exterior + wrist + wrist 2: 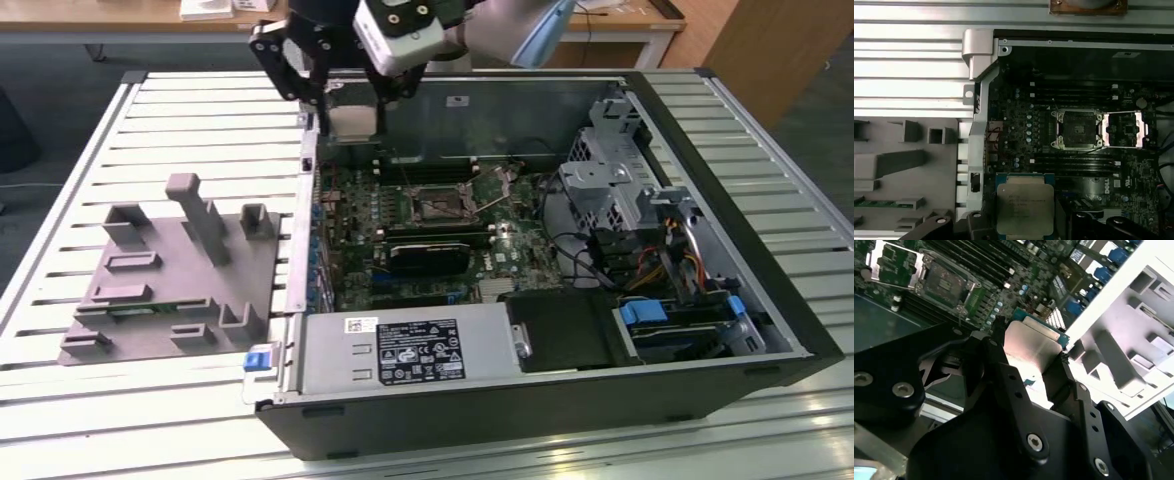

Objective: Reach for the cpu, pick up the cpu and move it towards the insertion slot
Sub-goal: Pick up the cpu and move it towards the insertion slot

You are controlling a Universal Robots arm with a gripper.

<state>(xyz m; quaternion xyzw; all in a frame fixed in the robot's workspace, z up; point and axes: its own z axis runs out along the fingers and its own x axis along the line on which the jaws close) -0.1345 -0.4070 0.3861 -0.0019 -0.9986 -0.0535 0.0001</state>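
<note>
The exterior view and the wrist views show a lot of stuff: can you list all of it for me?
Small flat square cpu with silvery metal top: one, silver with blue-green rim, clamped in the tool above the case's edge.
Square insertion slot with dark centre and shiny frame: one, on the motherboard, open.
Open black computer case: one, lying on the slatted table.
Grey plastic tray of upright blocks: one, beside the case at the exterior view's left.
Black tool: one, gripping the cpu.

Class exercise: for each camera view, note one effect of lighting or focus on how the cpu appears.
Second wrist view: the cpu has a bright pinkish sheen, the gripper fingers are fairly sharp. First wrist view: cpu evenly lit, matte. Exterior view: cpu pale, in the gripper's shade.
</note>
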